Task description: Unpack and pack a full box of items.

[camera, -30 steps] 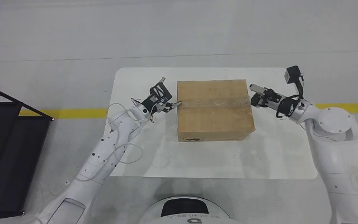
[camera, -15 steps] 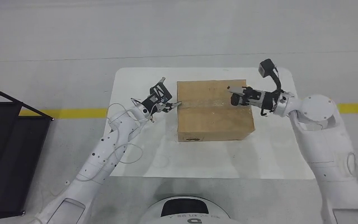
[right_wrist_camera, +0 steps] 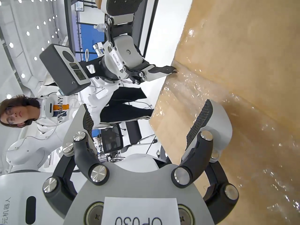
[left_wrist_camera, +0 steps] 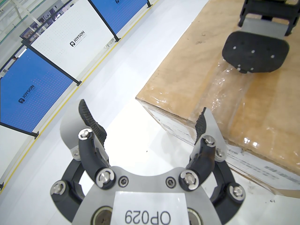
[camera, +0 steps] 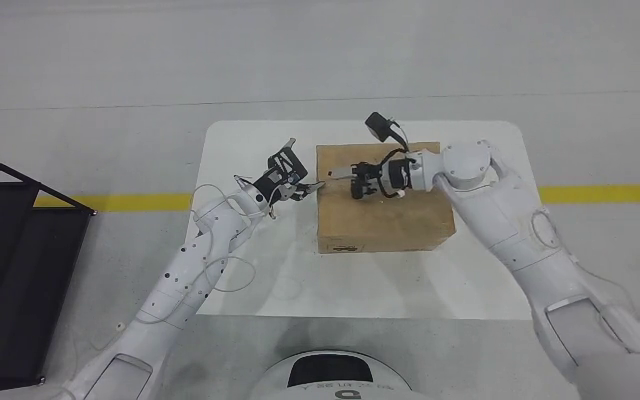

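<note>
A sealed cardboard box lies in the middle of the white table, with clear tape along its top seam. My left gripper is open at the box's left end, one fingertip touching the edge where the tape wraps over. My right gripper is open and lies low over the left part of the box top. One of its pads rests on or just above the taped seam.
A black rack stands on the floor left of the table. A yellow floor line runs under the table. Bare table surface lies in front of the box and to both sides.
My right arm has swung from beyond the box's right end across the top to its left part. The left arm and the box have stayed put.
</note>
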`<action>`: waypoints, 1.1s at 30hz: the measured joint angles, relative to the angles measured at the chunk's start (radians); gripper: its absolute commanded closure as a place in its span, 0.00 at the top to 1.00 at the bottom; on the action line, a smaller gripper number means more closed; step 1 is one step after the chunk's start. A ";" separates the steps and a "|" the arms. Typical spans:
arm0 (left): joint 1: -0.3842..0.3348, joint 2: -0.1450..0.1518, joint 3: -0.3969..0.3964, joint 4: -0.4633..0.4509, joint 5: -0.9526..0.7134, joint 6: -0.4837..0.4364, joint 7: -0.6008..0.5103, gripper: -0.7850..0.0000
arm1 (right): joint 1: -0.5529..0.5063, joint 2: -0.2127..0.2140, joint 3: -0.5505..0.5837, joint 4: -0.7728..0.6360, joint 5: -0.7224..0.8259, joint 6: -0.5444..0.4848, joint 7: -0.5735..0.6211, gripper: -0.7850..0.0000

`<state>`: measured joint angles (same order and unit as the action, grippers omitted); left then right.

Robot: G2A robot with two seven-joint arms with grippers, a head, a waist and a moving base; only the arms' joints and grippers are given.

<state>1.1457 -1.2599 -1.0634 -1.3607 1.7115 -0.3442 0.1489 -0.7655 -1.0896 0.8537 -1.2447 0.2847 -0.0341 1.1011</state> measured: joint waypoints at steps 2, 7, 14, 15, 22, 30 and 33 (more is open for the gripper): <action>0.000 0.000 0.000 0.000 0.000 0.000 0.000 1.00 | 0.019 -0.014 -0.017 0.038 0.033 -0.024 0.000 1.00; 0.000 0.000 0.000 0.000 0.000 0.000 0.000 1.00 | 0.050 -0.038 -0.041 0.107 0.088 -0.062 0.002 1.00; 0.000 0.000 0.000 0.000 0.000 0.000 0.000 1.00 | 0.070 -0.050 -0.038 0.167 0.106 -0.097 0.017 0.19; 0.000 0.000 0.000 0.000 0.000 0.000 0.000 1.00 | 0.069 -0.048 -0.028 0.169 0.107 -0.103 0.019 0.00; 0.000 0.000 0.000 0.000 0.000 0.000 0.000 1.00 | 0.037 -0.019 0.037 0.103 0.059 -0.074 0.037 0.00; 0.000 0.000 0.000 0.000 0.000 0.000 0.000 1.00 | 0.030 -0.017 -0.013 0.007 -0.129 0.105 -0.017 0.00; 0.000 0.000 0.000 0.000 0.000 0.000 0.000 1.00 | 0.027 -0.018 -0.022 -0.010 -0.164 0.140 -0.029 0.00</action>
<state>1.1457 -1.2599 -1.0634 -1.3607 1.7115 -0.3442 0.1489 -0.7386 -1.1077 0.8321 -1.2547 0.1202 0.1058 1.0718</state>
